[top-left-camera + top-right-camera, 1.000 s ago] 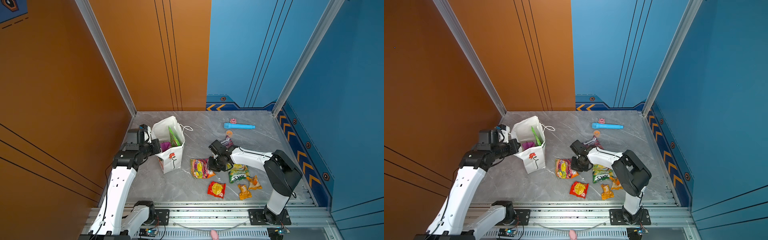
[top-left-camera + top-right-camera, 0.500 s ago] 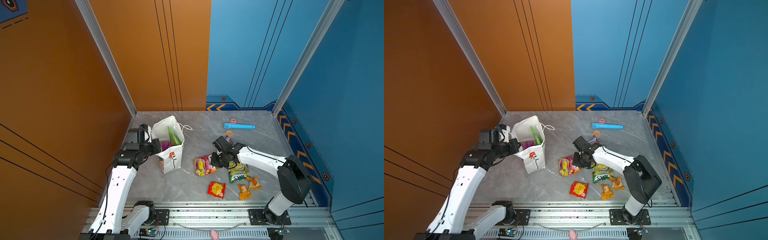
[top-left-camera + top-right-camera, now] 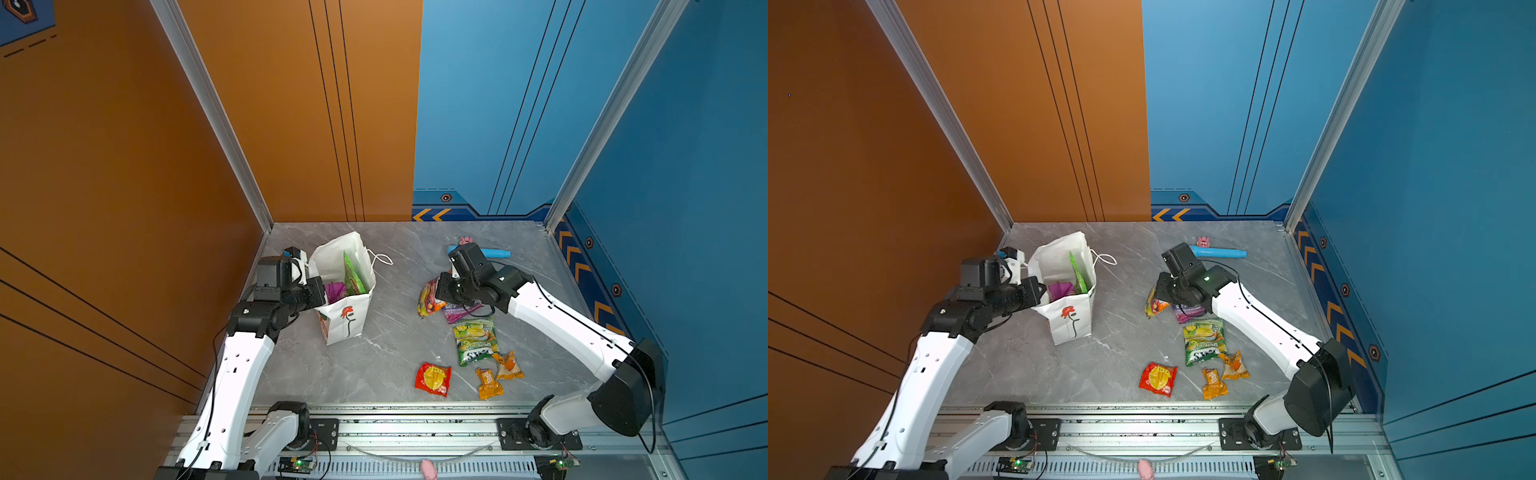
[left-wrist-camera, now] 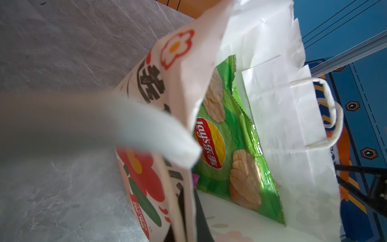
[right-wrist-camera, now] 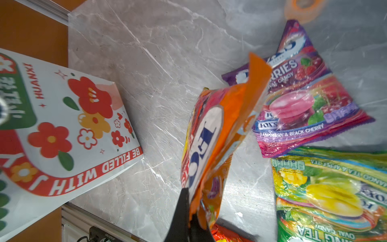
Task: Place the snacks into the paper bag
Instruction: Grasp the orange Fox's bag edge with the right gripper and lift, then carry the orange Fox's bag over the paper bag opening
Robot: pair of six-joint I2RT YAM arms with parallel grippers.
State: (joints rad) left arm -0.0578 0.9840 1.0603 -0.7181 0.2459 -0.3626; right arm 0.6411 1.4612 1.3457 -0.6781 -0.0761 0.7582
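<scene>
The orange candy bag (image 5: 209,142) hangs above the tabletop (image 3: 386,361) near its middle. It is pinched by one edge in the clamped fingers of the right gripper (image 3: 444,291), well apart from the paper bag (image 3: 347,322). That bag stands upright toward the back-left corner, with the left gripper (image 3: 319,293) clenched on its rim and a green chips bag (image 4: 230,146) inside. The hold is thin and the packet glossy, so it could slip free on the way over. The dangling packet might also snag the rim and tip or crumple the bag, since the chips bag narrows the opening.
</scene>
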